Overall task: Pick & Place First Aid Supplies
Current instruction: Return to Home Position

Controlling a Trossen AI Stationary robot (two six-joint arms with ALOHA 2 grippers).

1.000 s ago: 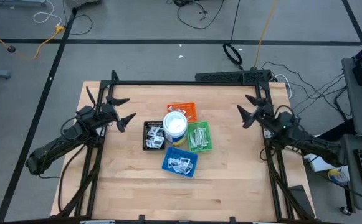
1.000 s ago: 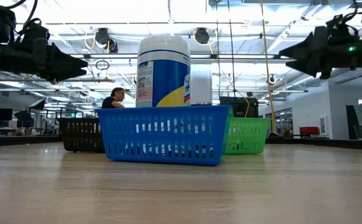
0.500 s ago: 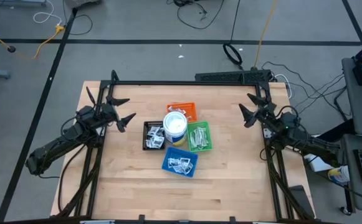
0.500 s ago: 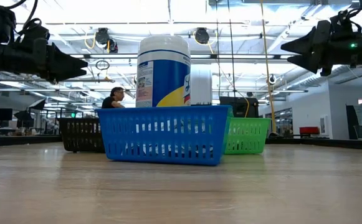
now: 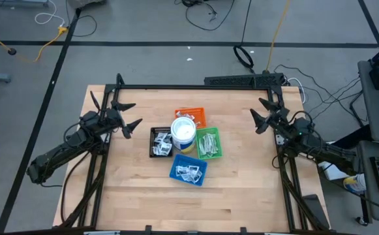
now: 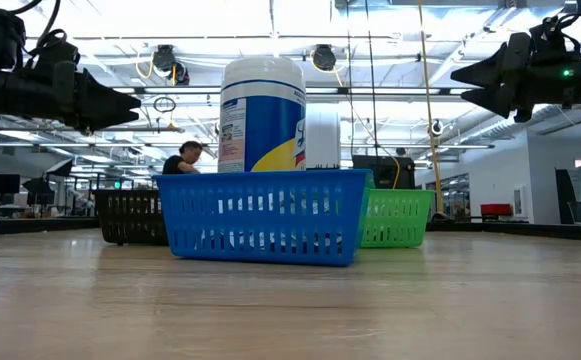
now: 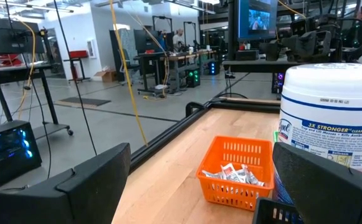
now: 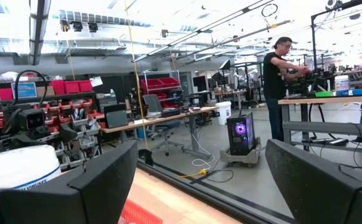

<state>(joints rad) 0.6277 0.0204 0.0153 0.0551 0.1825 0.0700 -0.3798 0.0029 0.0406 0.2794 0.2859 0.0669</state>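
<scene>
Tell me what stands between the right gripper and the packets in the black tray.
Seen from above, the green tray and the white tub lie between the open right gripper and the packets in the black tray. It would likely need to go over them.

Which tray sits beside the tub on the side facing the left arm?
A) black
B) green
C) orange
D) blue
A: in the high view the black tray lies beside the tub on the side toward the left tool, while the green tray is on the tub's opposite side.
</scene>
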